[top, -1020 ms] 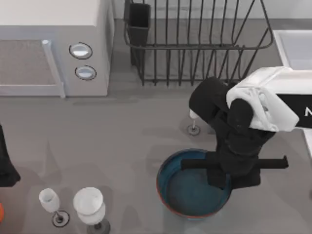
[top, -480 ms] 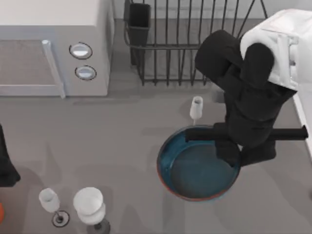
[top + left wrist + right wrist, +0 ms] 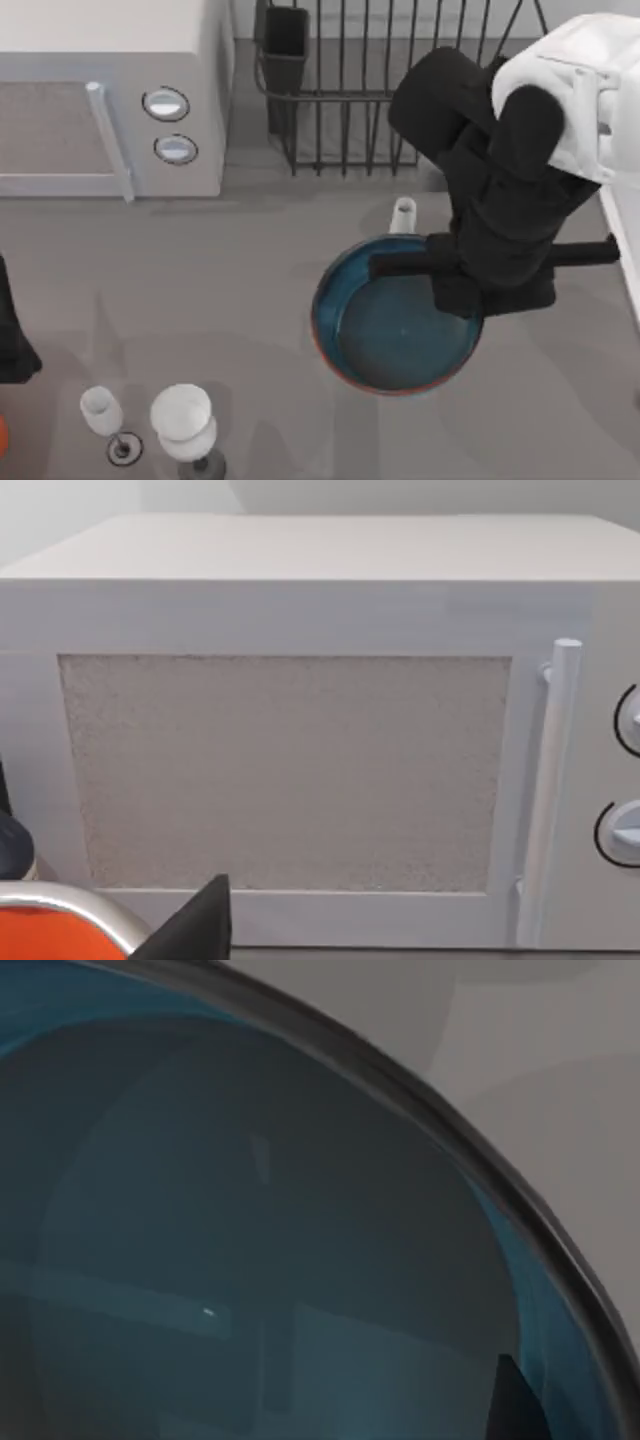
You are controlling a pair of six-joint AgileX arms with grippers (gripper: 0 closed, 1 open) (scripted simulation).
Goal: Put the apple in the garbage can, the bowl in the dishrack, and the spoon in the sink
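Microwave (image 3: 110, 95): grey-white box at the table's far left, two round dials (image 3: 166, 103) on its right front, bar handle (image 3: 110, 140) beside them. In the left wrist view its door panel (image 3: 285, 770) faces the camera.

Dishrack (image 3: 400, 90): black wire rack at the far edge, right of the microwave, dark utensil cup (image 3: 286, 40) at its left corner.

Right arm (image 3: 510, 170): black and white, reaching in from the right over the rack's near corner. Right gripper (image 3: 480, 290) sits at the bowl's right rim; its fingers are clamped on the rim.

Bowl (image 3: 385, 330): blue inside, reddish-brown rim, right of centre and just in front of the dishrack. The right wrist view looks into its blue inside (image 3: 250, 1240) with its dark rim (image 3: 460, 1140) curving across.

Sink (image 3: 625, 200): pale rim at the right edge, mostly behind the arm.

Left arm (image 3: 15, 340): dark shape parked at the left edge.

Wine glasses: one large (image 3: 183, 415) and one small (image 3: 103, 412) at the near left, side by side; a third small one (image 3: 402, 213) just beyond the bowl's far rim.

Orange object (image 3: 2, 433): sliver at the near left edge.
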